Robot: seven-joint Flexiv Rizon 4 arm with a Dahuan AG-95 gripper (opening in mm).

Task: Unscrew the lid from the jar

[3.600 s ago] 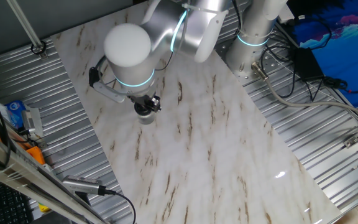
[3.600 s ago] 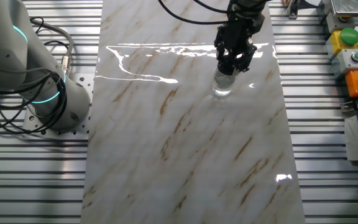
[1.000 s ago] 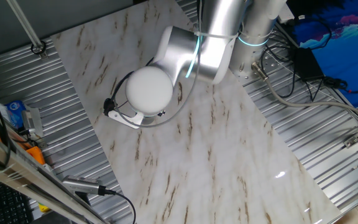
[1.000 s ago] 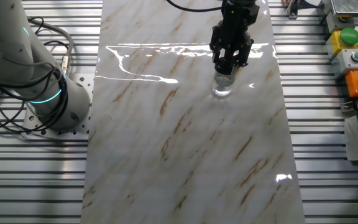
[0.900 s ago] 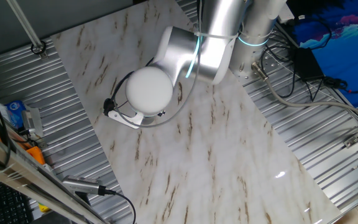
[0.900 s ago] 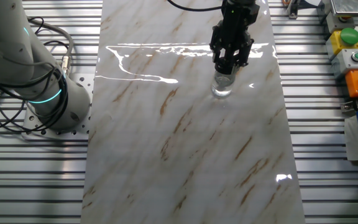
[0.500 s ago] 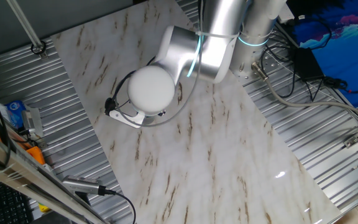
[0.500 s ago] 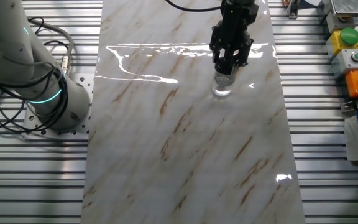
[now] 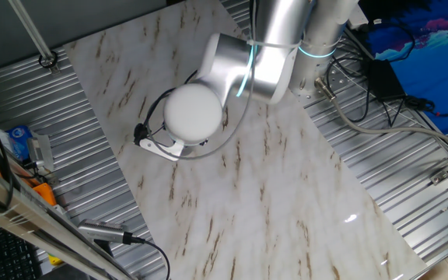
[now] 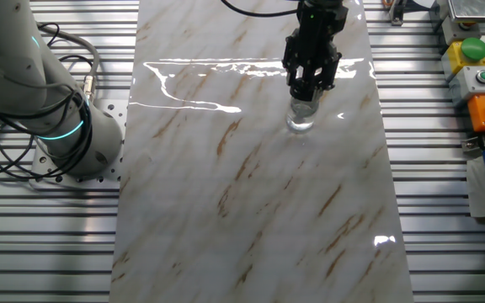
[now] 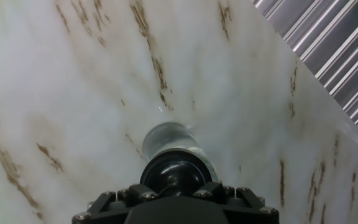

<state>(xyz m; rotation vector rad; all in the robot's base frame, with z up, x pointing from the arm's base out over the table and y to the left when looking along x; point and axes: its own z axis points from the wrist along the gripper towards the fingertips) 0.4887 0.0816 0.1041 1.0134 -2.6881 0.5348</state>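
The jar (image 10: 301, 117) stands upright on the marbled counter (image 10: 251, 210), in the far part of it as the other fixed view looks on, nearer the right long edge than the left and just on the near side of the bright glare streaks. Its clear, whitish body shows below the black gripper (image 10: 310, 86), which comes down at a tilt onto its top. The fingers (image 10: 297, 82) sit closed in around the top of the jar, where the lid is, but in this view the lid itself cannot be told apart from the black fingers.

In the hand view the lid (image 11: 176, 175) shows as a round black cap with a slight sheen, right at the front of the gripper body, with the translucent jar (image 11: 166, 140) reaching away beyond it onto the pale counter (image 11: 73, 93). The fingers themselves are not clearly seen here, so whether they truly press on the lid cannot be told for certain; from the other fixed view they appear to be closed on it.

In one fixed view the arm's round white joint (image 9: 194, 113) hangs over the spot and hides both jar and gripper; a black cable (image 9: 155, 117) loops at its left side.
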